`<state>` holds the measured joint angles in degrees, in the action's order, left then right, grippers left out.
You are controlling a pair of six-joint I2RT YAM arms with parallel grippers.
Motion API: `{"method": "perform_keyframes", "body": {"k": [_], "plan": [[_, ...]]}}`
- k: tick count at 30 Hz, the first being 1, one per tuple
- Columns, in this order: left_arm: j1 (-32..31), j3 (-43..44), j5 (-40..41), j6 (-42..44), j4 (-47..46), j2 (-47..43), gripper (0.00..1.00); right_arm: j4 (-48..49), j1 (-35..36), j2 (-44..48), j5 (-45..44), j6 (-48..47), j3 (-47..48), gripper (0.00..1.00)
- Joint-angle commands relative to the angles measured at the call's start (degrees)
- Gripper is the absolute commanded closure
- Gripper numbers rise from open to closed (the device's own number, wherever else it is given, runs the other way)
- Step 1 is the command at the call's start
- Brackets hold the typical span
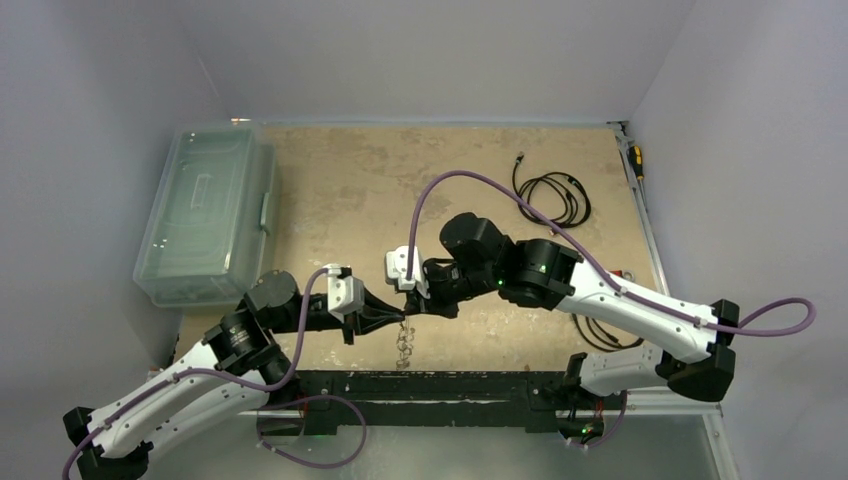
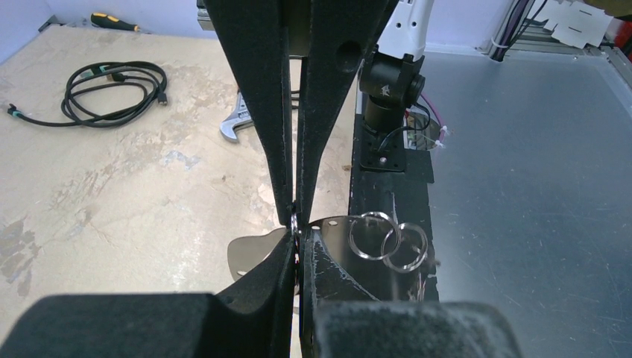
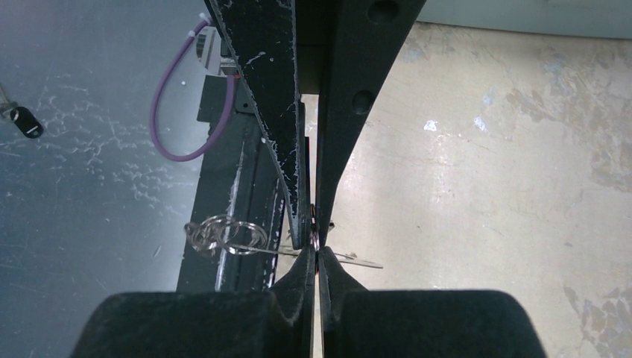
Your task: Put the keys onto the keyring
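The keyring (image 1: 404,345) hangs above the table's front edge, where both grippers meet tip to tip. In the left wrist view it is a flat grey metal piece (image 2: 250,257) with small holes and two linked wire rings (image 2: 391,240) off its right end. My left gripper (image 2: 298,235) is shut on a small ring at the piece's top edge. My right gripper (image 2: 296,212) comes down from above, shut on the same spot. The right wrist view shows the piece edge-on (image 3: 354,260) behind my shut right gripper (image 3: 317,257). A small black-headed key (image 3: 22,119) lies on the grey floor beyond the table.
A clear plastic box (image 1: 205,210) stands at the left of the table. A coiled black cable (image 1: 555,195) and a yellow-and-black screwdriver (image 1: 636,160) lie at the back right. A silver wrench jaw (image 2: 235,123) shows past my fingers. A black rail (image 1: 420,385) runs along the front edge.
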<state>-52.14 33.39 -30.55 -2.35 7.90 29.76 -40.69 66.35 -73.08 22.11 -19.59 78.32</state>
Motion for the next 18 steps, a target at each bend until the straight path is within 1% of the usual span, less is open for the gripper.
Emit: {"method": "perform_keyframes", "body": {"k": [1,3,4,10,18], "plan": [[0.1,1.5,1.8,0.0,-2.8,-1.7,0.97,8.8,0.3,3.3,1.4,-0.3,-3.9,1.00],[0.1,1.1,2.9,-0.1,-3.1,-3.2,0.89,12.6,0.3,5.3,0.8,1.0,-6.8,1.00],[0.1,1.0,3.1,0.0,-3.4,-3.9,0.87,14.4,0.3,6.3,0.7,1.4,-8.2,1.00],[0.1,0.9,3.6,0.0,-4.0,-4.7,0.83,26.1,0.3,12.3,1.5,4.9,-16.5,1.00],[0.1,0.6,1.3,-1.0,-5.3,-5.2,0.65,36.2,0.3,16.9,2.1,8.9,-23.3,1.00]]}}
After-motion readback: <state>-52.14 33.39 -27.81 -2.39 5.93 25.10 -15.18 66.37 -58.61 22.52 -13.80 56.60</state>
